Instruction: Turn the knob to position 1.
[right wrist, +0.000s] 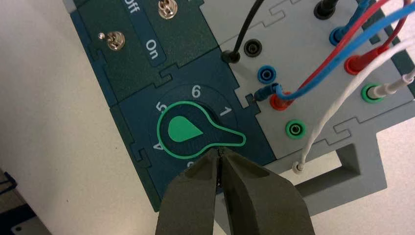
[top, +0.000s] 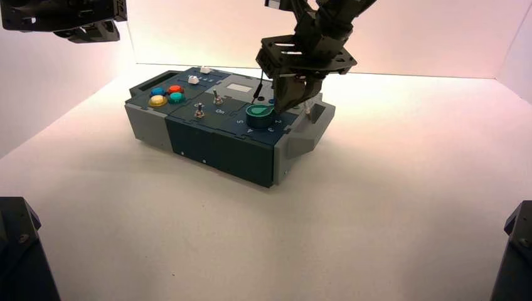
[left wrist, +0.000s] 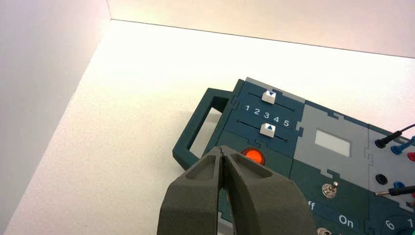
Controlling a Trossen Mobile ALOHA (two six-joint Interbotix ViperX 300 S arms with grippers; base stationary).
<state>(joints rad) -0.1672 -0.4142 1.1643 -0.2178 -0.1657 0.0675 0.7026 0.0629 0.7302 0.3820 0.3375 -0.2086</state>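
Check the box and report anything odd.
Three wires look unplugged: a blue wire plug lies outside its socket, a black wire plug shows its bare metal tip outside any socket, and a white wire plug ends beside the box's grey handle, while a green socket ring nearby is empty.

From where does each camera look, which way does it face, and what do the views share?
High: above and behind the arms, facing down at the box; both arms show.
Left wrist: on the left arm, facing the sliders; shut left gripper shows.
Right wrist: on the right arm, facing the knob; shut right gripper shows.
High and right wrist share the knob.
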